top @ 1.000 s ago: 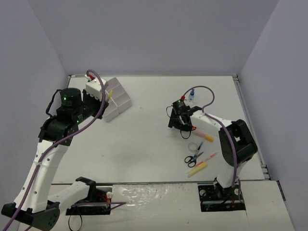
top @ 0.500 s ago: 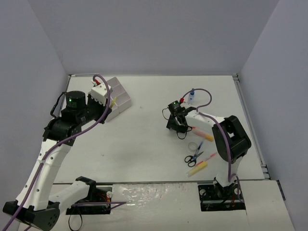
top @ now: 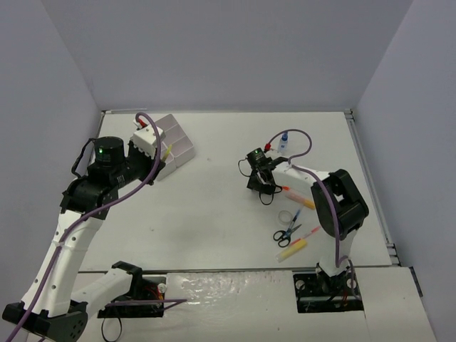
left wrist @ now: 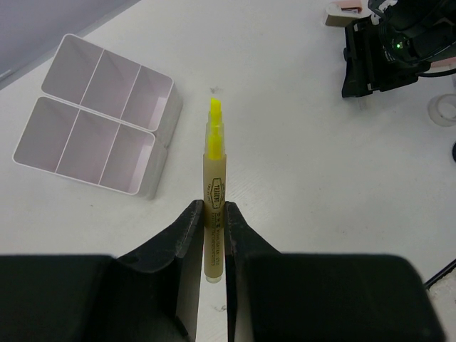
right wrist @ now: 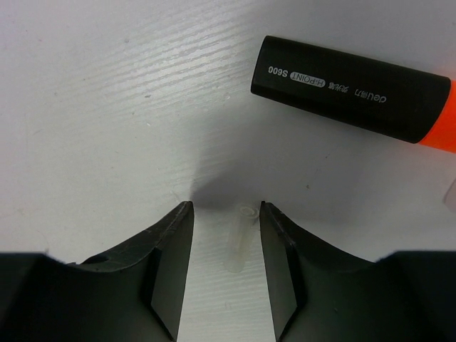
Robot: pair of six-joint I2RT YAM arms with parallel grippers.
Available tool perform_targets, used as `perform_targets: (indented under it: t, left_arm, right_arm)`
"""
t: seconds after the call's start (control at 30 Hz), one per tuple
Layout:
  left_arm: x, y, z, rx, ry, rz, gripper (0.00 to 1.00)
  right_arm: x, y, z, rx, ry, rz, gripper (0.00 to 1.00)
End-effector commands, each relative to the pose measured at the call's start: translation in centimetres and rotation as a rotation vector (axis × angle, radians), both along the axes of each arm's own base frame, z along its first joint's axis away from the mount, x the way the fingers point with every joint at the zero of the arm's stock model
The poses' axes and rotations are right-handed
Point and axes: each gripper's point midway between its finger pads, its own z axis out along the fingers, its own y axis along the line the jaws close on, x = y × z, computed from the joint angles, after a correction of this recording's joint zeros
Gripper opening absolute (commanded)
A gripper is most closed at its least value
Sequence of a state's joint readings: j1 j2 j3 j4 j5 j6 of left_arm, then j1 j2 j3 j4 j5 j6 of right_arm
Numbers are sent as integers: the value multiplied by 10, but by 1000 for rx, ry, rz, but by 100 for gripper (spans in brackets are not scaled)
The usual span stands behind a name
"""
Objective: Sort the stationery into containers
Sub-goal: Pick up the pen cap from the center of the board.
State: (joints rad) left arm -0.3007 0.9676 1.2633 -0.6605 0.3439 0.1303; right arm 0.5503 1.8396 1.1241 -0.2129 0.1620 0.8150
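Note:
My left gripper [left wrist: 214,206] is shut on a yellow highlighter [left wrist: 214,178], uncapped with its tip pointing forward, held above the table beside the white six-compartment tray [left wrist: 100,117]. In the top view this gripper [top: 165,153] is next to the tray [top: 177,142]. My right gripper [right wrist: 226,210] is open and low over the table, its jaws on either side of a small clear cap [right wrist: 239,239]. An orange-black highlighter [right wrist: 356,89] lies just beyond it. In the top view the right gripper [top: 260,178] is at the table's middle right.
To the left of my right arm lie a white tape roll [top: 288,216], black-handled scissors [top: 283,234], another yellow highlighter [top: 293,249] and thin pens [top: 297,217]. A blue-capped bottle [top: 284,142] stands further back. A pink eraser [left wrist: 342,8] lies near the right gripper.

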Motion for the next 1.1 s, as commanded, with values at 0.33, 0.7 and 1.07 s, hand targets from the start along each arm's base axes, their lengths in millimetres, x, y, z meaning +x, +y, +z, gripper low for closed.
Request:
perform_targets:
  t: [0.33,0.7,1.07]
  left_arm:
    - [0,-3,19,-27,-54,-17,0]
    - [-8,-10,10,-48,7,-54,0]
    - [-24,-12,62,-125,-119,-87,0]
  right_arm:
    - [-5,-20,-5,-94,6,7,0]
    - [39,19,75,-64,-216,186,0]
    - [88,78,317,227,-883,379,0]
